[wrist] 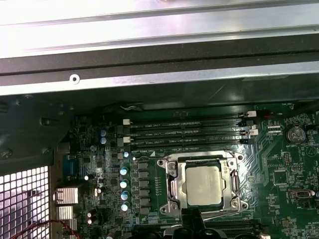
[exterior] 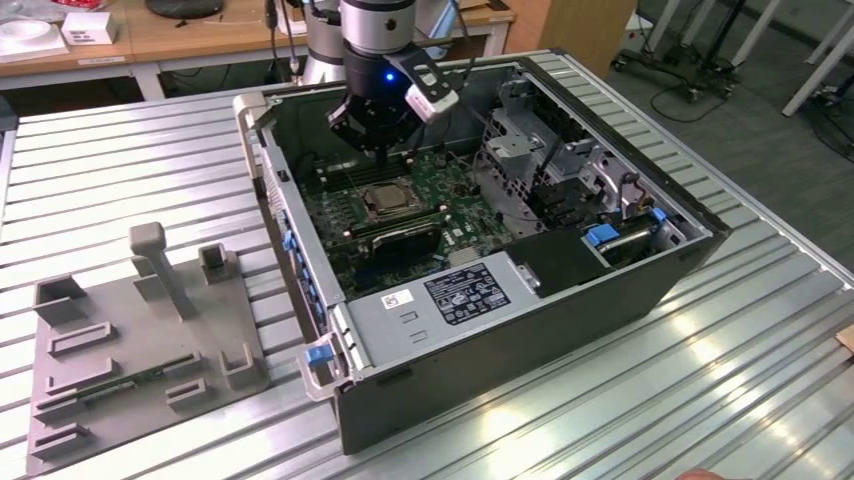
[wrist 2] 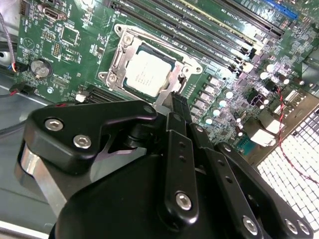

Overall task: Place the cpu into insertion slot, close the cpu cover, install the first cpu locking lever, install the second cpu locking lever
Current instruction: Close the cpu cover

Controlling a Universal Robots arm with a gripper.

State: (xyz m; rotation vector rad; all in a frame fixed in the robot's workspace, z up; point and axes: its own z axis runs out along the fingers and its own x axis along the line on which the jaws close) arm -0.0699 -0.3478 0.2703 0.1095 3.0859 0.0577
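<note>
One gripper, one socket, and little margin between them. The black two-fingered gripper (wrist 2: 176, 103) hangs inside the open dark metal computer case (exterior: 561, 330). Its fingers (wrist 2: 180, 149) are drawn together, as far as I can judge, with nothing clamped between them.

Directly ahead of the fingertips lies the small dark square insertion slot with its silvery rim (exterior: 363, 200). The flat square cpu with the pale grey-beige face (wrist: 203, 185) is seated in it. The thin silvery cpu cover frame (wrist 2: 128, 50) lies flat around the chip, so placing and closing look done. The tips sit at the socket edge nearest them, just beside a slim silvery locking lever (wrist 2: 167, 92). I cannot tell whether they touch it, nor whether either lever is hooked under its catch.

Judgement: the step in hand is the first lever. To do it well, I would use the closed fingers as a single pusher and bear on the lever's free end only. I would stay off the chip's face and off the long black memory slots (wrist: 184, 132) beyond the socket. Force should be steady, since a slip would land on the green circuit board (wrist 2: 60, 55).
</note>
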